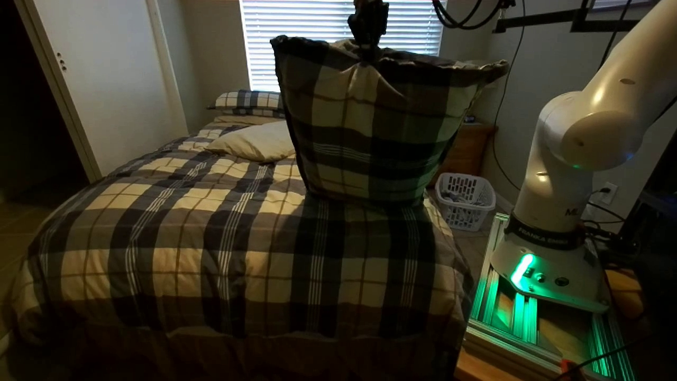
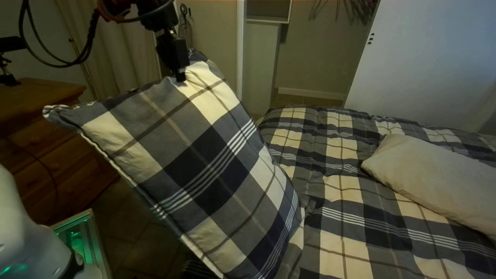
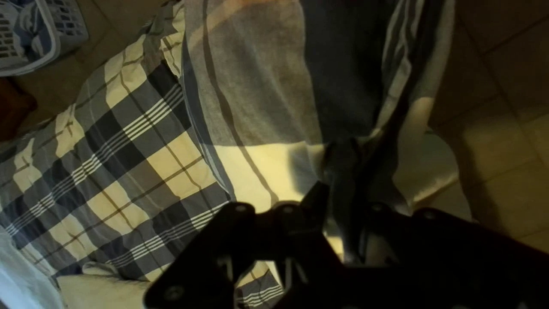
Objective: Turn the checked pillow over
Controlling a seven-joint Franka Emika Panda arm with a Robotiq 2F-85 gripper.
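Observation:
The checked pillow (image 1: 365,137) is large and plump, in navy, tan and cream plaid. It stands steeply tilted on edge at the bed's robot side, with its lower edge at the plaid bedspread (image 1: 211,254). It also shows in an exterior view (image 2: 201,166) and in the wrist view (image 3: 257,86). My gripper (image 1: 367,55) is above the pillow's upper edge, shut on a bunched fold of it; it also shows in an exterior view (image 2: 181,75). In the wrist view the dark fingers (image 3: 347,201) close on the fabric; the pinched part is shadowed.
A cream pillow (image 2: 430,178) lies on the bed. A smaller checked pillow (image 1: 246,100) lies at the window end. A white laundry basket (image 1: 465,206) and a wooden dresser (image 1: 470,151) stand beside the bed. The robot base (image 1: 550,270) is close to the bed's edge.

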